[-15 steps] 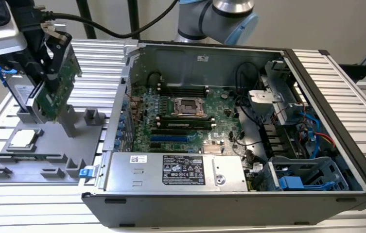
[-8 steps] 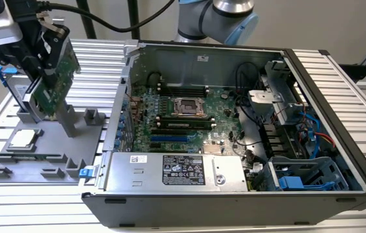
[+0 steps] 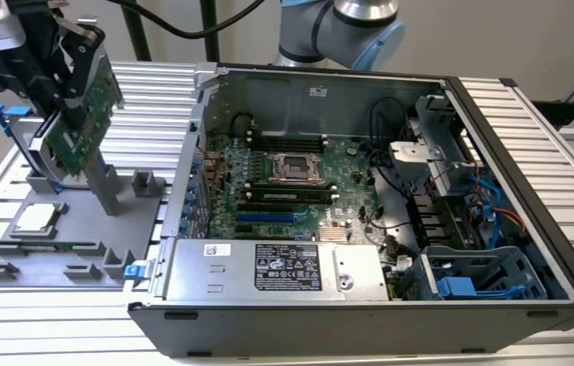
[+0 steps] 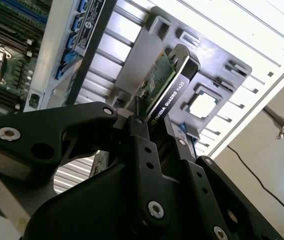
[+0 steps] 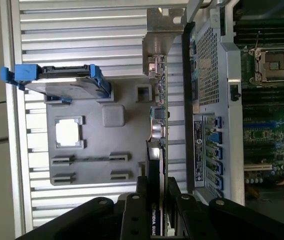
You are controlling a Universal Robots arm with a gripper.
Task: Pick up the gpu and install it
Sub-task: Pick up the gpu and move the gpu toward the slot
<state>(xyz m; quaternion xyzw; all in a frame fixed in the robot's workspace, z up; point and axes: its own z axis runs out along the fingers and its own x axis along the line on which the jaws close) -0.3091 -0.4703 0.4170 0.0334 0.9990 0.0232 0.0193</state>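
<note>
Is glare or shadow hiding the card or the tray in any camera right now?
Second wrist view: the chip in the grey tray is washed out to plain white, and the gripper, shut on the card, is a dark mass in front. First wrist view: the chip glares white too; the card is evenly lit. Exterior view: even light, the case only lightly shaded inside.

Bright, even lighting is recorded; the slatted table [image 4: 252,30] is washed near white in the second wrist view, the gripper [image 4: 154,120] left dark.
</note>
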